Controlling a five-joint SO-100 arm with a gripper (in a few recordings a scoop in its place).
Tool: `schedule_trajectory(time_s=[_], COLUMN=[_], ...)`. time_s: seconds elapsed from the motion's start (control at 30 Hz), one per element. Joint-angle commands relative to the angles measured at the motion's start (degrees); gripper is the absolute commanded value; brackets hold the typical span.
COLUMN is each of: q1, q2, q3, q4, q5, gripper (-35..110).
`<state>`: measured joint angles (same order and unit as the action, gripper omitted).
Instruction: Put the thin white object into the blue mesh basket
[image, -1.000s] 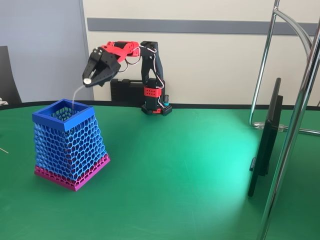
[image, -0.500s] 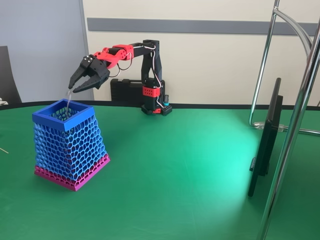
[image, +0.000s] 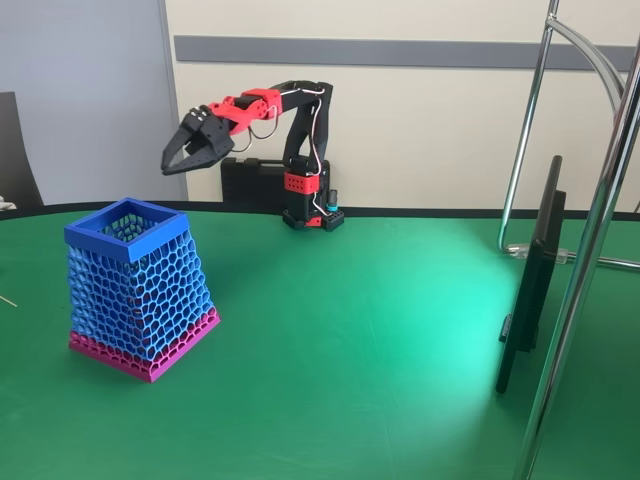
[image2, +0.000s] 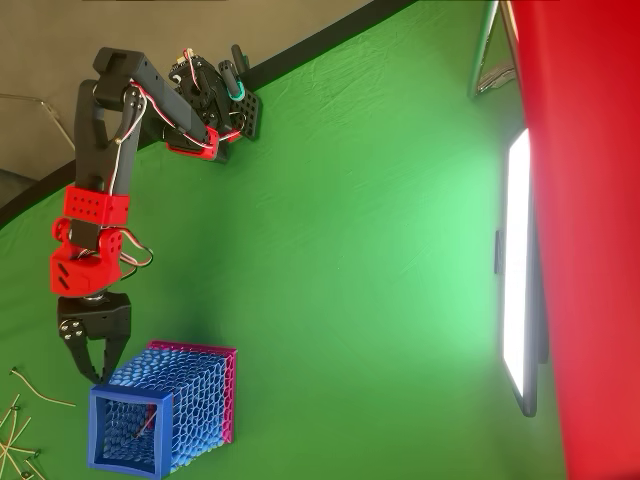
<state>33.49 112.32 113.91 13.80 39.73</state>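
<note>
Jaws of the gripper (image: 172, 165) closed, empty, above the blue mesh basket (image: 140, 290); thin white object (image2: 140, 426) inside looks featherlight, limp—pinch its knob end if regrasping.

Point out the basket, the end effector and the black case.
basket (image: 98, 236), fixed view, on its blue rim
end effector (image: 172, 166), fixed view, between its fingertips
black case (image: 252, 183), fixed view, on its front face

the arm reaches out level, its pincer (image: 176, 165) (image2: 95, 372) angled downward with jaws closed and empty.
</note>
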Motion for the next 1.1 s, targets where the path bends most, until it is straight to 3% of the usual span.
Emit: schedule_trajectory(time_s=[0.0,0.77,1.07], q1=[-2.2,-29.1,-32.3], q2=[6.3,54.9,70.3], q3=[4.1,46.1,60.7], q4=[0.9,24.1,27.5], q5=[-4.8,-42.5,-46.3], gripper=[0,0,0])
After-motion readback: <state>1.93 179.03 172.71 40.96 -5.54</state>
